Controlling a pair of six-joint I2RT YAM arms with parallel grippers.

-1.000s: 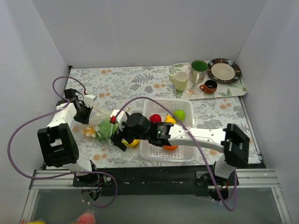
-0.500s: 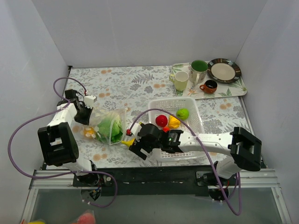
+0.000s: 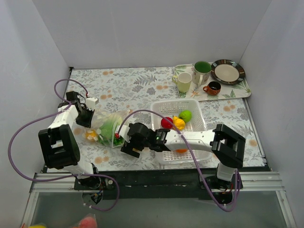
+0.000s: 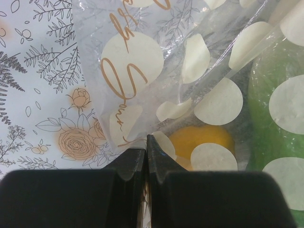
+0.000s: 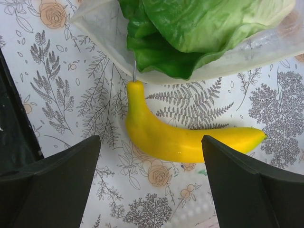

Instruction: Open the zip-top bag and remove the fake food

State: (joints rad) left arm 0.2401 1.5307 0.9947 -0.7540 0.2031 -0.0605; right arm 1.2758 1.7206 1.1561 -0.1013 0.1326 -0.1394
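The polka-dot zip-top bag [image 3: 108, 127] lies on the table left of the basket. It holds green lettuce [image 3: 110, 128] and an orange-yellow piece [image 4: 201, 141]. My left gripper [image 3: 84, 117] is shut on the bag's edge [image 4: 142, 118] at its left side. My right gripper [image 3: 128, 146] is open and hovers over a yellow banana [image 5: 185, 138] lying on the table just outside the bag's mouth. The lettuce [image 5: 204, 28] sticks out of the bag above the banana. In the top view the gripper hides the banana.
A white perforated basket [image 3: 195, 107] right of the bag holds a red fruit [image 3: 166, 122], a yellow piece [image 3: 179, 123], a green lime [image 3: 185, 115] and an orange piece [image 3: 181, 151]. A tray [image 3: 237, 90] with cups and a plate sits at the back right.
My right gripper has come down and now stands open over the banana. The left gripper has kept its hold on the bag.
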